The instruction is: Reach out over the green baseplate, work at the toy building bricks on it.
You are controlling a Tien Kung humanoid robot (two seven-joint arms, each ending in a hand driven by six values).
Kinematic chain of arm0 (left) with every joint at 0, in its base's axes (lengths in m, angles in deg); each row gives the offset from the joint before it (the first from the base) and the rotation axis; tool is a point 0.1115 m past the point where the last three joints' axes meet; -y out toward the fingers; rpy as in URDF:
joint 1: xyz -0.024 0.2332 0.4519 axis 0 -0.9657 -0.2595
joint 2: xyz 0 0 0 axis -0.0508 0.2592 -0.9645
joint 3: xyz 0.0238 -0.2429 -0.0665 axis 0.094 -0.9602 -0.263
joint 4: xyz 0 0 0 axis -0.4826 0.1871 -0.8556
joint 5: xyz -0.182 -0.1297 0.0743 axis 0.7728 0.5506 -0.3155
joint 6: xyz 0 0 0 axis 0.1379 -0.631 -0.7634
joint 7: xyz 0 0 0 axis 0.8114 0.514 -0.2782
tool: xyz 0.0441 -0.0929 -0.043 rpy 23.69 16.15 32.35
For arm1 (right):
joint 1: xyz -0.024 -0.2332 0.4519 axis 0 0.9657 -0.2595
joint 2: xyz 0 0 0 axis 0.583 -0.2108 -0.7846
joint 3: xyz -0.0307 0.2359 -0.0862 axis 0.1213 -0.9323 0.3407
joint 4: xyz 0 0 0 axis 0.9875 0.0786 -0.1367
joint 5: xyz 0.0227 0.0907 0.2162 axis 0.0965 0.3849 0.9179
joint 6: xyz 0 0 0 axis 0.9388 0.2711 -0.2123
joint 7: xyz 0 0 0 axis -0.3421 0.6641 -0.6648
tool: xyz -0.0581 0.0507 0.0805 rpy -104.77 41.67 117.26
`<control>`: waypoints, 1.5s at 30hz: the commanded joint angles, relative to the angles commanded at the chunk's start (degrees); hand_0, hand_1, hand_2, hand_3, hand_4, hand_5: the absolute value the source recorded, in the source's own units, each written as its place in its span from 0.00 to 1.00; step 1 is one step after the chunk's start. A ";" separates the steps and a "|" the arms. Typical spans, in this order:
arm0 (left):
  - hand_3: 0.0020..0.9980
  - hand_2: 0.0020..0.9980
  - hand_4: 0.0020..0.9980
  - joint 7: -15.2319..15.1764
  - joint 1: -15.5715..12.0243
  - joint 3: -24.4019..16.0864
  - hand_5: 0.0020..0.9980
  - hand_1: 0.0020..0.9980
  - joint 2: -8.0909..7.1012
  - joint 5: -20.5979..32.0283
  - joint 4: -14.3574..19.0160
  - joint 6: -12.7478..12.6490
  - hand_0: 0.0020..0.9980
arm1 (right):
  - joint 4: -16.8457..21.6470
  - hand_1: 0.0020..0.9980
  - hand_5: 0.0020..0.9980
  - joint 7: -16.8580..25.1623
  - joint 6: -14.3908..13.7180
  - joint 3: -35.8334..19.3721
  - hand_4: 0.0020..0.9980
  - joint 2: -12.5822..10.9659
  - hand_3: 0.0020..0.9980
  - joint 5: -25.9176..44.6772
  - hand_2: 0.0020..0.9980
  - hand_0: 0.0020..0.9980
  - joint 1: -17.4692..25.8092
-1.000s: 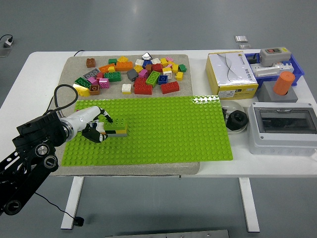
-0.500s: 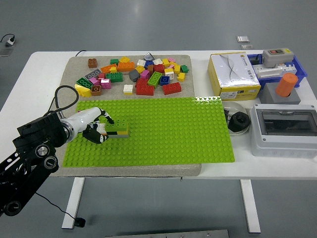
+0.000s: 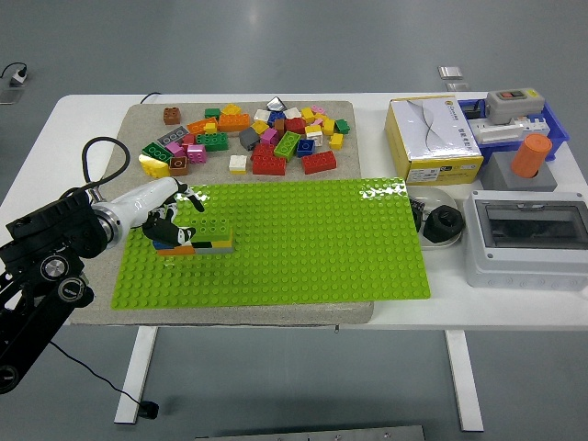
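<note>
On the green baseplate [image 3: 303, 239] near its left end, the left robot hand [image 3: 170, 223] draws back with open fingers over a stacked brick block [image 3: 204, 239], which looks best lifted straight up to avoid dragging the plate.

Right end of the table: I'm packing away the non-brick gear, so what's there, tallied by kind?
Yellow-and-white carton: 1
Blue bin: 1
Grey switch box: 1
Orange cylinder: 1
Grey block: 1
Clear-lidded enclosure: 1
White dish holding a black part: 1
Total: 7
</note>
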State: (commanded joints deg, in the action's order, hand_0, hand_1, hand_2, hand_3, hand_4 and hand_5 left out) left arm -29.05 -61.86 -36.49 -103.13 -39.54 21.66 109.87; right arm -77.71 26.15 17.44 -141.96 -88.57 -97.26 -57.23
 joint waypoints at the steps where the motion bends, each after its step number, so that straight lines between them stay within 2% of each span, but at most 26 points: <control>1: 0.66 0.09 0.65 -0.18 0.05 0.03 0.00 0.00 0.02 0.15 -0.02 -0.06 0.15 | 0.00 0.36 0.94 -0.02 0.01 -0.02 0.68 0.00 0.70 -0.04 0.55 0.63 -0.01; 7: 0.66 0.09 0.64 -0.85 0.40 0.65 0.00 0.00 0.48 0.05 -0.46 -0.51 0.15 | 0.00 0.36 0.94 -0.26 0.16 -0.14 0.68 0.09 0.70 -0.51 0.56 0.63 -0.24; 11: 0.66 0.09 0.63 -1.10 0.22 -0.56 0.00 0.00 -0.23 -1.17 -0.01 -1.20 0.15 | 0.00 0.37 0.94 -0.46 0.25 -0.25 0.68 0.20 0.70 -0.66 0.56 0.63 -0.27; 14: 0.66 0.09 0.63 -1.67 -0.20 -2.22 0.00 0.00 -1.68 -3.12 -0.06 -2.50 0.15 | 0.00 0.37 0.94 -0.66 0.34 -0.32 0.68 0.36 0.70 -0.96 0.56 0.63 -0.37; 16: 0.65 0.09 0.63 -2.63 -0.63 -3.50 0.00 0.00 -3.32 -4.79 -0.24 -3.79 0.15 | 0.00 0.37 0.95 -0.86 0.40 -0.40 0.68 0.52 0.69 -1.27 0.57 0.63 -0.44; 22: 0.65 0.09 0.63 -7.65 -3.11 -6.36 0.00 0.00 -8.05 -6.49 0.04 -9.08 0.15 | 0.00 0.38 0.95 -1.43 0.27 -0.26 0.68 0.77 0.69 -0.65 0.58 0.63 -0.52; 27: 0.65 0.09 0.62 -11.49 -5.22 -7.00 0.00 0.00 -10.44 -6.49 -0.06 -13.85 0.15 | 0.00 0.40 0.95 -1.62 0.13 -0.29 0.68 0.79 0.69 0.03 0.59 0.63 -0.73; 33: 0.66 0.09 0.62 -16.36 -6.08 -5.99 0.00 0.00 -12.43 -7.59 -2.63 -19.27 0.15 | 0.00 0.40 0.95 -1.70 0.18 -0.32 0.68 0.76 0.69 0.49 0.60 0.63 -1.08; 37: 0.66 0.09 0.62 -18.76 -5.75 -4.83 0.00 0.00 -12.86 -9.40 -5.35 -21.97 0.15 | 0.00 0.40 0.95 -1.73 0.16 -0.39 0.68 0.76 0.69 0.61 0.60 0.63 -1.29; 45: 0.68 0.09 0.61 -20.60 -4.32 -1.64 0.00 0.00 -11.85 -11.02 -8.78 -23.55 0.15 | 0.00 0.40 0.94 -1.48 -0.34 -0.19 0.67 0.86 0.69 1.67 0.60 0.63 -1.70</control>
State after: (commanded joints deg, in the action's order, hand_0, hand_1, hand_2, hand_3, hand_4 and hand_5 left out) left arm -49.65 -66.17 -38.12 -114.98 -50.56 12.88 86.32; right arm -77.71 24.67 17.10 -142.15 -87.72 -95.59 -58.93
